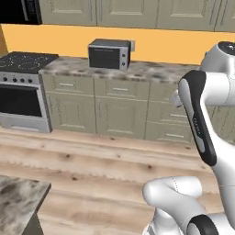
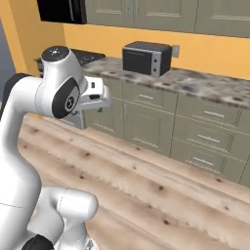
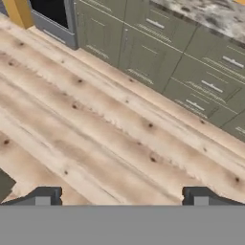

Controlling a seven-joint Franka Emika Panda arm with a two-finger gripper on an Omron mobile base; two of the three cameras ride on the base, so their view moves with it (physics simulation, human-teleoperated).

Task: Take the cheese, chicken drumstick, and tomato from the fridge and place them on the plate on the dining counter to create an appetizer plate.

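My gripper (image 3: 122, 197) is open, its two dark fingertips (image 3: 43, 196) wide apart with nothing between them, pointing down at the bare wooden floor (image 3: 110, 139). In the right base view the hand (image 2: 95, 95) is raised at about counter height, in front of the olive cabinets. In the left base view it (image 1: 176, 98) peeks out from behind the white arm. The cheese, chicken drumstick, tomato and plate are out of view.
A marble kitchen counter (image 1: 151, 71) on olive cabinets runs along the orange wall, with a grey toaster oven (image 1: 109, 53) on top. A steel stove (image 1: 20, 92) stands at its left end. A marble-topped corner (image 1: 18, 202) juts in at the lower left.
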